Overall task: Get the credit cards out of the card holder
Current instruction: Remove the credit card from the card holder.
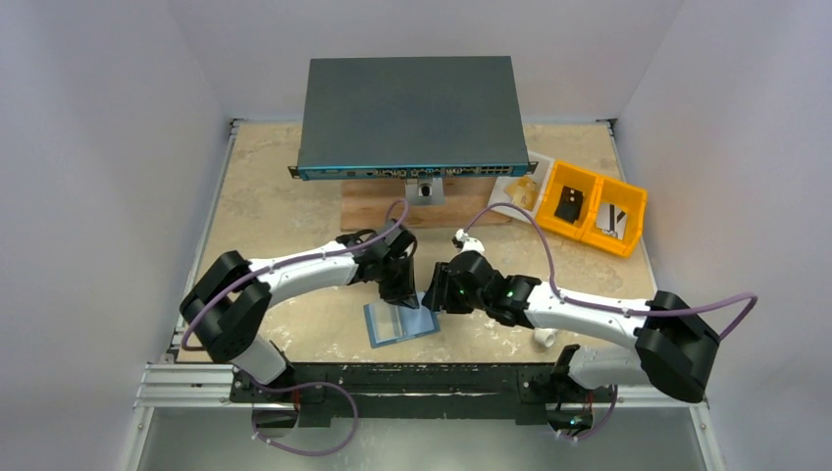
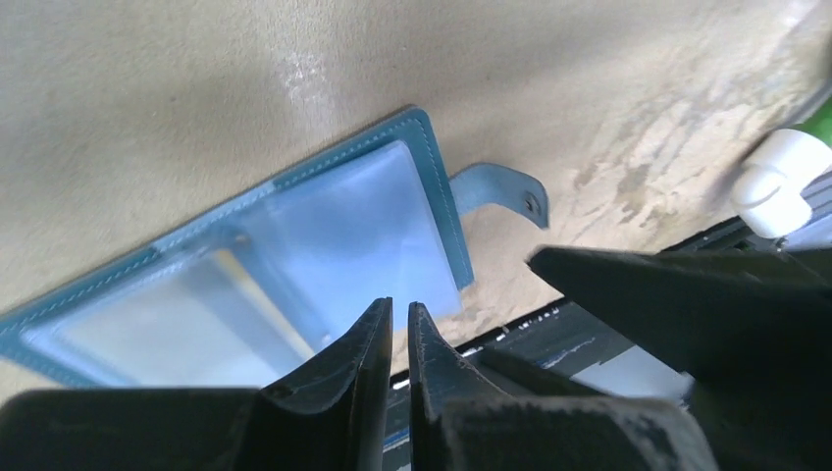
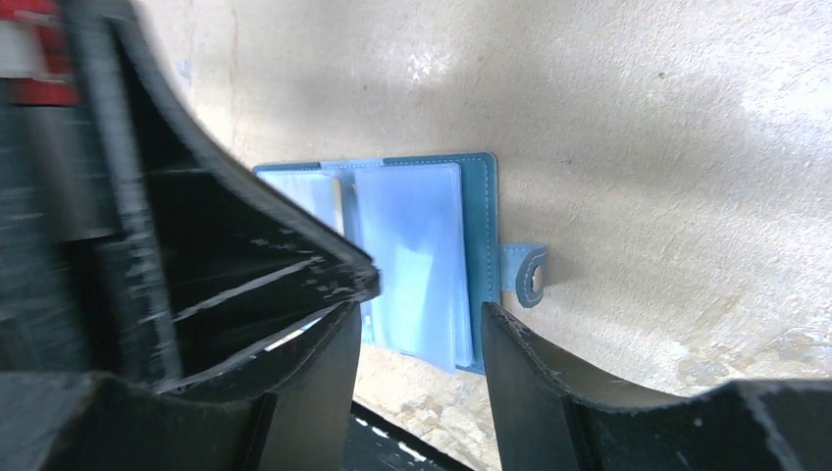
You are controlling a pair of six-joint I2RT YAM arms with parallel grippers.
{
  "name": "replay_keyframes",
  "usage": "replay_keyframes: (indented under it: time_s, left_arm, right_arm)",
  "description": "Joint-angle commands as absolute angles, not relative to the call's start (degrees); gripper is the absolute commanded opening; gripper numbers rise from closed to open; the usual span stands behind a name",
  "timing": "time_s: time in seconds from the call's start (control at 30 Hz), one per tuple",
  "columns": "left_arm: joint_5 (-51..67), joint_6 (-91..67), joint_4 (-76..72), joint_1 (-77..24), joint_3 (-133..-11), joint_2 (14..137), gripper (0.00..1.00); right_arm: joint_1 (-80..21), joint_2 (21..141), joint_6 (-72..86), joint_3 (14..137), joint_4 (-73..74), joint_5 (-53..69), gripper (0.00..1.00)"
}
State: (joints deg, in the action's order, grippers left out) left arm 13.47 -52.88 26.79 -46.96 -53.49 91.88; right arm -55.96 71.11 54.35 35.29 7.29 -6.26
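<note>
The steel-blue card holder (image 1: 400,322) lies open and flat near the table's front edge, its snap tab (image 2: 500,188) sticking out to one side. Clear inner sleeves (image 3: 407,255) cover its inside. A pale credit card (image 3: 306,194) shows through one sleeve; its details are too faint to read. My left gripper (image 2: 399,306) hovers over the holder's far edge, its fingers almost together with only a thin slit and nothing in it. My right gripper (image 3: 417,324) is open just above the holder's tab-side edge, with nothing between its fingers. In the top view, both grippers meet at the holder's far edge.
A large dark grey box (image 1: 410,116) sits on a wooden block (image 1: 392,208) at the back. Yellow bins (image 1: 594,208) holding small parts stand at the back right. A small white piece (image 1: 543,339) lies by the right arm. The black front rail (image 1: 392,378) runs just below the holder.
</note>
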Motion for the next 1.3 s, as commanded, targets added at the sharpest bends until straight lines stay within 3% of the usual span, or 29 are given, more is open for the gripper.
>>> replay_keyframes:
  time_s: [0.0, 0.3, 0.37, 0.6, 1.27]
  left_arm:
    - [9.3, -51.6, 30.3, -46.2, -52.7, 84.4, 0.12]
    - [6.7, -49.7, 35.4, -39.4, -44.5, 72.7, 0.14]
    - [6.5, -49.4, 36.6, -37.3, -42.8, 70.4, 0.15]
    - [5.8, -48.7, 39.7, -31.0, -38.8, 64.8, 0.24]
    - [7.7, -47.4, 38.0, -29.3, -37.2, 64.6, 0.26]
  right_arm:
    - [-57.9, 73.1, 51.5, 40.2, 8.1, -8.5, 0.49]
    - [-65.1, 82.0, 48.4, 50.4, 12.5, -13.2, 0.49]
    - [-66.3, 85.6, 47.6, 52.8, 13.2, -13.2, 0.54]
    - [-69.7, 97.3, 46.0, 62.2, 19.0, -15.3, 0.57]
    - [-72.2, 107.9, 45.5, 70.4, 27.0, -19.0, 0.52]
